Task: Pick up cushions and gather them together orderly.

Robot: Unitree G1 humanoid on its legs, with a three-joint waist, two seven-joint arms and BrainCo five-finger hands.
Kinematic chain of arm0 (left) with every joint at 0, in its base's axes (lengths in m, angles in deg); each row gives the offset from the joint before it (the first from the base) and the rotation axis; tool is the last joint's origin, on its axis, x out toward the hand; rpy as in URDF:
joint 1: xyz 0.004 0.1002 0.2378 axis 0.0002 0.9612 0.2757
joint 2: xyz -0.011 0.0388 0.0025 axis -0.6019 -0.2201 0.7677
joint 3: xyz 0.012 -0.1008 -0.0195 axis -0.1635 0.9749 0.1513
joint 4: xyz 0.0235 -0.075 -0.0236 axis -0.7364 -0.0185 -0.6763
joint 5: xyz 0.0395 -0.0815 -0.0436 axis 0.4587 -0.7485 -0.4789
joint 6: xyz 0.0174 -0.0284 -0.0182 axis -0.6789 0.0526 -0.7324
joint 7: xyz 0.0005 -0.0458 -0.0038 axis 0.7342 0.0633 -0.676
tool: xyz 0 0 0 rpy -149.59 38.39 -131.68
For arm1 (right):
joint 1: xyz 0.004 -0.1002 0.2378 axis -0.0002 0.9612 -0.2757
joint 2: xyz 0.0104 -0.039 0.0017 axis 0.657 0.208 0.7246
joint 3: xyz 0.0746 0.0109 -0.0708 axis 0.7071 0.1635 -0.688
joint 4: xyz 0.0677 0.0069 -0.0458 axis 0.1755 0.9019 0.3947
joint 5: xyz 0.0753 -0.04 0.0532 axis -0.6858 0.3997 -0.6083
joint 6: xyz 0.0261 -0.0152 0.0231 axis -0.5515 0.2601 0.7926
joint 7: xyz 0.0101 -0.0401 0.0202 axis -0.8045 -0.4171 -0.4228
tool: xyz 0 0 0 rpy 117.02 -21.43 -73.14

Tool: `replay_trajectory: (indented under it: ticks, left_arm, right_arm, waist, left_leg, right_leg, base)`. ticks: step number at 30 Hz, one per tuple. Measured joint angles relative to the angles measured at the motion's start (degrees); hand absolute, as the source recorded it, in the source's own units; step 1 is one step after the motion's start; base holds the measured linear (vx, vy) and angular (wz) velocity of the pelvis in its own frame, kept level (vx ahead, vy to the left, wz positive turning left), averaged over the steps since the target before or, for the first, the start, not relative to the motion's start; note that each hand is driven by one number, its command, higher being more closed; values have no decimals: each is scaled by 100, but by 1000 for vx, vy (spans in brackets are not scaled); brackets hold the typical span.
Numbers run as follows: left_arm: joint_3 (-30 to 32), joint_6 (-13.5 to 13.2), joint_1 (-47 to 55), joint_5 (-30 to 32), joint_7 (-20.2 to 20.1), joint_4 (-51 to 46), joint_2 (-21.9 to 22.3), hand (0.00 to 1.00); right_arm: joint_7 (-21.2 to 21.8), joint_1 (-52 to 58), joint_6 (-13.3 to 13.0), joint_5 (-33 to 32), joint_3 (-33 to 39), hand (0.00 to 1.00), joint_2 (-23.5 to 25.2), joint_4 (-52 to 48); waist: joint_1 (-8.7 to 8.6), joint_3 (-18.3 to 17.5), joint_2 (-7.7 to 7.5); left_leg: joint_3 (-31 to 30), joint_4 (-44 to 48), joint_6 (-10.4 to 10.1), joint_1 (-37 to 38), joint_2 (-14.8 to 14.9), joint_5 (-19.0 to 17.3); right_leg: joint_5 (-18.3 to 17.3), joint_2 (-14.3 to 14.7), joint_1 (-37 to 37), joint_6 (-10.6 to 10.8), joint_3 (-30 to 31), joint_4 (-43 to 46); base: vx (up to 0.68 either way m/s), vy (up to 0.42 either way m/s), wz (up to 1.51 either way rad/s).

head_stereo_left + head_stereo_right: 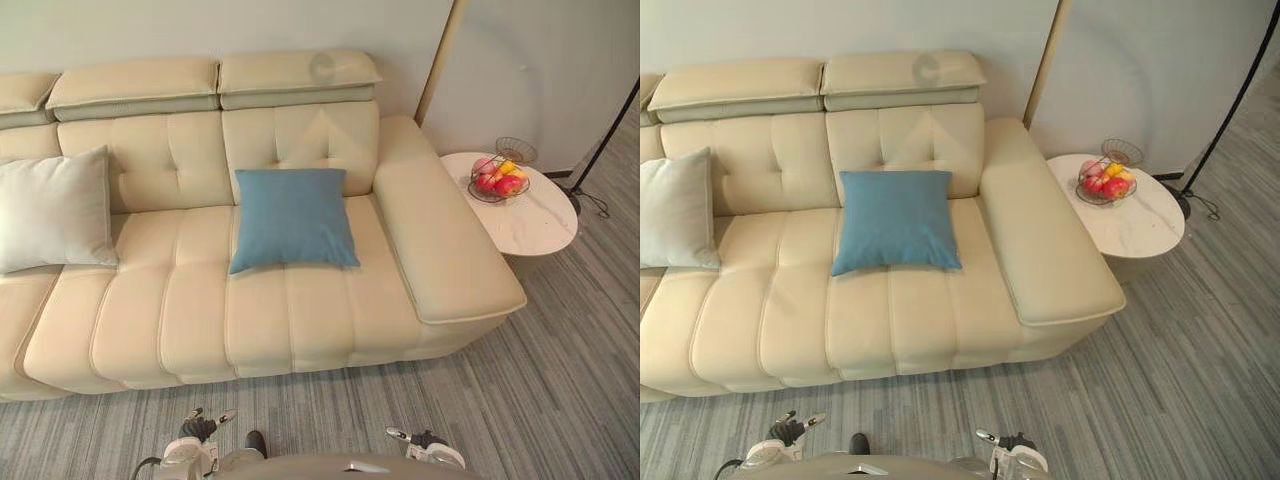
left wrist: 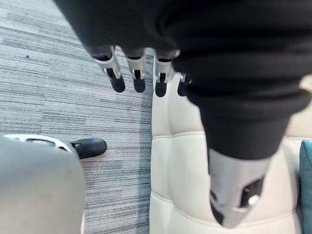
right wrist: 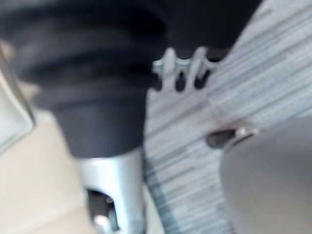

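Since neither cushion is in reach yet, the left hand point(image 2: 138, 78) hangs at the bottom left of the head view with straight, empty fingers. The right hand point(image 3: 179, 73), at bottom right, looks just as slack and empty. Beyond them, the blue cushion point(image 1: 292, 218) leans on the sofa point(image 1: 330, 300) backrest at frame centre. The grey cushion point(image 1: 55, 210) sits well apart at the left edge, so one probably has to be carried over to the other.

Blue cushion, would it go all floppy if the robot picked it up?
The blue cushion looks plump and soft, so it would probably sag if held by one corner. Being puffy, it's likely light for its size. Its matte cloth probably won't slip.
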Motion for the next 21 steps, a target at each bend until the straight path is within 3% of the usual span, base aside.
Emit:
replay_trajectory:
  ticks: [4,6,8,9,11,13,14,16,18,20,21]
  left_arm:
    - [14,4,-10,15,0,20,13,0]
    - [136,3,-72,15,-6,32,45,0]
    - [210,1,-99,22,-7,42,128,0]
    - [315,-3,-106,27,-5,43,258,0]
    - [344,0,-139,46,-12,41,301,0]
    - [332,-1,-149,167,-14,26,341,0]
    - [320,0,-157,196,-12,-7,332,0]
    - [151,3,-196,252,-13,-67,252,0]
    - [60,4,-198,252,-15,-68,224,0]
    - [-14,6,-182,252,-14,-59,188,0]
    - [-49,7,-158,251,-13,-50,170,0]
  right_arm:
    - [-1,-8,-3,-136,81,0,-36,-39]
    - [-5,3,1,-138,149,0,-67,-25]
    - [-4,3,2,-134,166,0,-103,-8]
    - [-5,5,11,-122,146,0,-168,-38]
    - [-4,14,14,-113,44,0,-145,-140]
    - [-1,-21,28,-94,-299,0,-126,-328]
    - [-2,-53,34,-95,-357,0,-80,-394]
    - [0,-72,35,-95,-400,0,60,-487]
    - [-4,-27,28,-95,-395,0,52,-501]
    - [-8,-56,3,-92,-399,0,0,-503]
    - [-9,-70,-5,-92,-416,0,-18,-494]
  waist:
    - [-10,50,59]
    - [-63,108,12]
    - [-42,120,34]
    - [39,126,166]
    - [59,151,148]
    - [100,93,136]
    - [97,96,121]
    - [106,118,-65]
    - [97,131,-40]
    - [48,180,40]
    - [46,200,73]
  left_leg:
    - [314,17,-45,44,69,-61]
    - [41,490,32,-148,67,-259]
    - [-666,1065,104,-391,74,-716]
    - [-1026,1307,68,-401,100,-1240]
    - [-511,1486,30,-305,131,-1450]
    - [528,1595,51,-256,309,-1659]
    - [784,1591,44,-259,345,-1664]
    - [1653,1610,39,-153,441,-1643]
    - [1979,1655,25,-42,540,-1635]
    - [2290,1607,-19,129,624,-1610]
    - [2375,1518,-100,240,632,-1563]
  right_leg:
    - [3,96,-367,-6,552,209]
    - [3,82,-586,-7,943,322]
    - [83,118,-854,37,1513,434]
    - [178,267,-1057,90,2018,481]
    - [349,338,-1225,125,2536,481]
    - [853,490,-1587,53,2798,357]
    - [912,497,-1709,-13,2653,346]
    - [751,333,-2167,-339,932,748]
    - [618,174,-2193,-571,-407,923]
    - [454,-197,-2172,-806,-1769,1210]
    - [375,-302,-2124,-798,-2142,1315]
  base:
    - [-4,-5,-67]
    - [1,-16,-79]
    - [5,-4,-151]
    - [-8,56,-199]
    - [-52,93,-195]
    - [-125,110,-221]
    - [-98,60,-212]
    - [18,-1,-179]
    - [41,-51,-114]
    - [38,-101,-87]
    - [57,-138,-68]
